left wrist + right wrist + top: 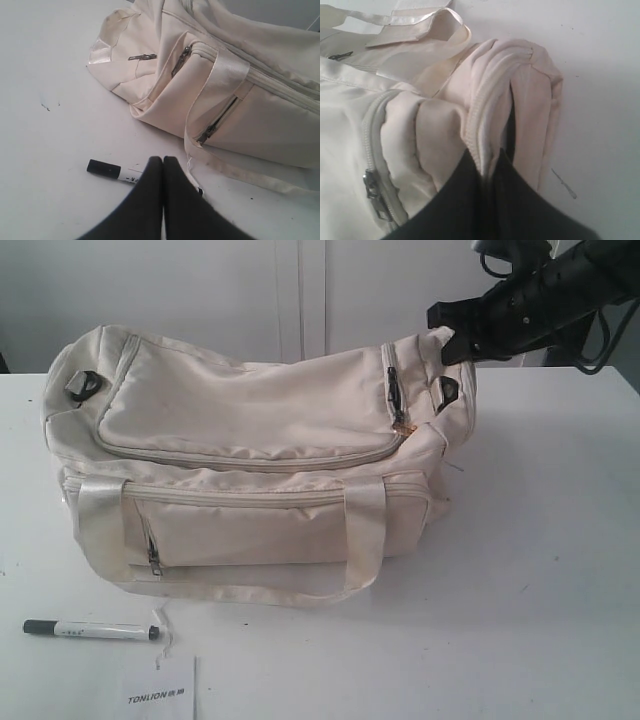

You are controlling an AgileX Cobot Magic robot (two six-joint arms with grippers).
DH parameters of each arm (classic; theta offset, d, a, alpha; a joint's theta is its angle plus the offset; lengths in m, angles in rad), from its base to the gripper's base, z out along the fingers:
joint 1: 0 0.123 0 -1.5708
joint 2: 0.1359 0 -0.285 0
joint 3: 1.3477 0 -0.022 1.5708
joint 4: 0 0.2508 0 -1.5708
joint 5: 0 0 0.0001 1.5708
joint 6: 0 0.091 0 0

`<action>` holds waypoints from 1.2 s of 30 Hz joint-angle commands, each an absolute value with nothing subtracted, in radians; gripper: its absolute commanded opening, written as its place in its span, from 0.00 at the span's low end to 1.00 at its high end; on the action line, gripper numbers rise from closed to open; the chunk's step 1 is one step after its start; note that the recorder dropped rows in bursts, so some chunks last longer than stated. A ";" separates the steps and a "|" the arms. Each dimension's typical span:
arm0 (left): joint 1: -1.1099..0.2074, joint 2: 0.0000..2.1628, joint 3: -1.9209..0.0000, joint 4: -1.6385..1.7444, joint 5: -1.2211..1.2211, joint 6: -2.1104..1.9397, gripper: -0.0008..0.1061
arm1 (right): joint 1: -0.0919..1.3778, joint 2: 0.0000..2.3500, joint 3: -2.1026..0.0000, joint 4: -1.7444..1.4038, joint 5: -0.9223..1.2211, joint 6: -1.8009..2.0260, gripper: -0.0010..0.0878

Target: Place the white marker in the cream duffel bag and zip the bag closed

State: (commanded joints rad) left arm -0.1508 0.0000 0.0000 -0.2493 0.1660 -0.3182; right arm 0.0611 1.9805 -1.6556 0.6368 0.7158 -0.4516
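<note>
The cream duffel bag (pixel 260 440) lies on the white table (pixel 540 540), its curved top zipper mostly shut with the pull (pixel 396 390) near its right end. My right gripper (pixel 452 338) is shut on a fold of the bag's fabric by the zipper teeth (pixel 490 157), where a dark slit (pixel 510 120) shows. In front of the bag's left corner lies the white marker (pixel 90 630) flat on the table, dark cap to the left. My left gripper (pixel 163 160) is held up off to the side, fingers pressed together and holding nothing; it is out of the exterior view.
A white "TONLION" card (pixel 160 695) lies at the table's front edge, in front of the marker's right end. The bag's webbing handle (pixel 365 530) loops down over the front pocket, whose zipper pull (pixel 153 558) hangs at the left. A loose thread (pixel 564 183) lies beside the bag's end.
</note>
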 joint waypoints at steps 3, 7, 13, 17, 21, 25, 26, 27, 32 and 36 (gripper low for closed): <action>-0.151 0.000 0.000 -0.273 0.152 -0.318 0.01 | 0.061 1.981 -1.656 0.637 0.716 -0.450 0.01; -0.151 0.000 0.000 -0.289 0.150 -0.318 0.01 | 0.061 1.981 -1.656 0.637 0.690 -0.449 0.01; -0.151 0.000 0.000 -0.358 0.034 -0.318 0.01 | 0.061 1.981 -1.656 0.637 0.698 -0.449 0.01; -0.151 0.000 0.000 -0.358 -0.046 -0.319 0.01 | 0.061 1.981 -1.656 0.637 0.698 -0.449 0.01; -0.151 0.000 -0.015 -0.358 -0.044 -0.315 0.01 | 0.061 1.981 -1.656 0.635 0.690 -0.449 0.01; -0.151 0.006 -0.043 -0.350 -0.020 -0.300 0.01 | 0.061 1.981 -1.656 0.635 0.690 -0.449 0.01; -0.151 0.020 -0.061 -0.348 -0.012 -0.275 0.01 | 0.061 1.981 -1.656 0.635 0.690 -0.449 0.01; -0.151 0.032 -0.075 -0.348 0.000 -0.252 0.01 | 0.061 1.981 -1.656 0.635 0.690 -0.449 0.01; -0.151 0.139 -0.186 -0.348 0.096 -0.132 0.01 | 0.061 1.981 -1.656 0.635 0.690 -0.449 0.01; -0.151 0.249 -0.261 -0.348 0.160 -0.080 0.01 | 0.061 1.981 -1.656 0.635 0.690 -0.449 0.01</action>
State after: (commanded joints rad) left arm -0.1508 0.2493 -0.2606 -0.3479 0.1598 -0.0796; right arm 0.0611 1.9805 -1.6556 0.6350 0.6905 -0.4493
